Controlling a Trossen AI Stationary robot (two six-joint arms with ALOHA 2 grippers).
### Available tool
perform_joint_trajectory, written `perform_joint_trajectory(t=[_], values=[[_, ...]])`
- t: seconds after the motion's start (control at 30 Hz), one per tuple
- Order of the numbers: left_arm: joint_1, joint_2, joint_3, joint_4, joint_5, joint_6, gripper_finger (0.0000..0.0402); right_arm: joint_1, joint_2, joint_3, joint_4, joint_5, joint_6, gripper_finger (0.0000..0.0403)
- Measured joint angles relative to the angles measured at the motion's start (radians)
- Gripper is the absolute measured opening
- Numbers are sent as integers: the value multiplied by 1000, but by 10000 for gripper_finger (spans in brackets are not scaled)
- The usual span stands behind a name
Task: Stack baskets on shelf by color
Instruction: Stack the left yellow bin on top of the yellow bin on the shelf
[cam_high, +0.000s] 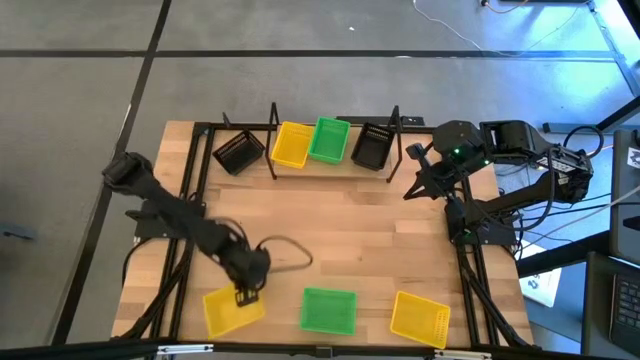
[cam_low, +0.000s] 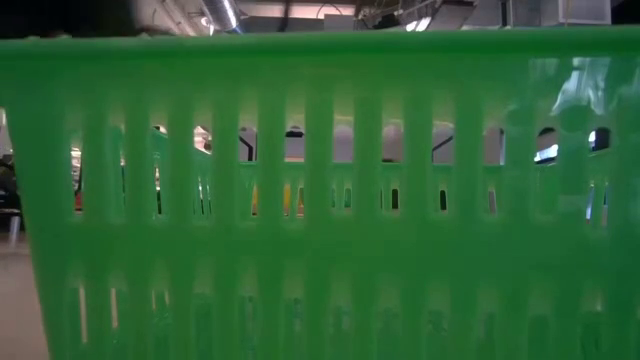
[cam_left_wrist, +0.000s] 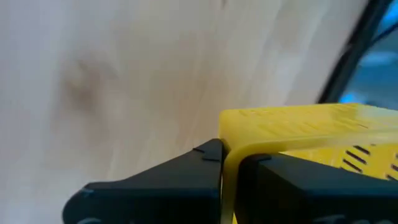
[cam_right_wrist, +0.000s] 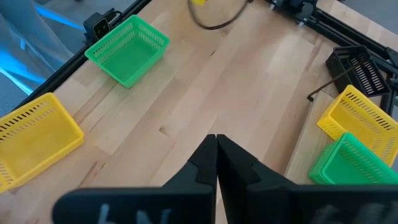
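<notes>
A yellow basket (cam_high: 228, 312) sits at the table's near-left corner, and my left gripper (cam_high: 245, 295) is shut on its wall. A green basket (cam_high: 328, 310) and a second yellow basket (cam_high: 420, 318) rest flat along the near edge. At the far edge the shelf (cam_high: 274, 150) holds a black basket (cam_high: 238, 152), a yellow basket (cam_high: 291, 145), a green basket (cam_high: 329, 140) and another black basket (cam_high: 372, 146). My right gripper (cam_right_wrist: 216, 155) is shut and holds nothing; it hovers near the shelf's right post (cam_high: 397, 140). My left gripper pinches the yellow basket's side wall at its rim (cam_left_wrist: 229, 155). One finger (cam_left_wrist: 186, 177) is outside the basket and the other finger (cam_left_wrist: 286, 180) is inside. The fingers come slanting down from the table's left. Whether the basket is lifted, I cannot tell.
The green basket's wall (cam_low: 320, 200) fills the low view and hides the table behind it. A black cable (cam_high: 285, 250) loops out from the left arm above the board. Bare wood (cam_high: 340, 230) lies between the shelf and the near row of baskets.
</notes>
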Motion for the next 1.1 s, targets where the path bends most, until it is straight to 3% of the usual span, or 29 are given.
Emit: perform_joint_trajectory(t=[0.13, 0.37, 0.67, 0.87, 1.1], values=[[119, -93, 107, -139, -47, -3, 0, 0, 0, 0, 1, 14, 0, 7], [385, -170, 338, -253, -295, 21, 0, 0, 0, 0, 3, 88, 0, 7], [762, -108, 606, -245, -548, 413, 0, 0, 0, 0, 8, 116, -24, 7], [992, -27, 660, -192, -537, 560, 0, 0, 0, 0, 21, 116, -21, 7], [1118, 102, 665, -113, -456, 656, 0, 0, 0, 0, 35, 113, -19, 7]])
